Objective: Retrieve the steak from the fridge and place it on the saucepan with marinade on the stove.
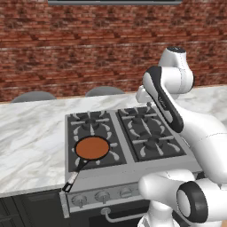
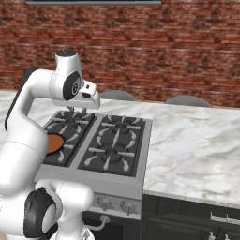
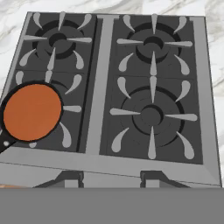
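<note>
Marble counter (image 1: 31,133), stove (image 1: 133,133), saucepan (image 1: 91,148) front-left burner.

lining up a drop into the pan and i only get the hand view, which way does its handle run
observer: the saucepan has its handle running toward the front of the stove, silver end over the front lip, by the leftmost of the knobs.
operator: where's the hand sitting
observer: right base view has the gripper hanging in the air over the stove's front middle part, apart from the saucepan.
operator: what's past the stove
observer: marble counter, two grey chair backs, then a brick wall.
</note>
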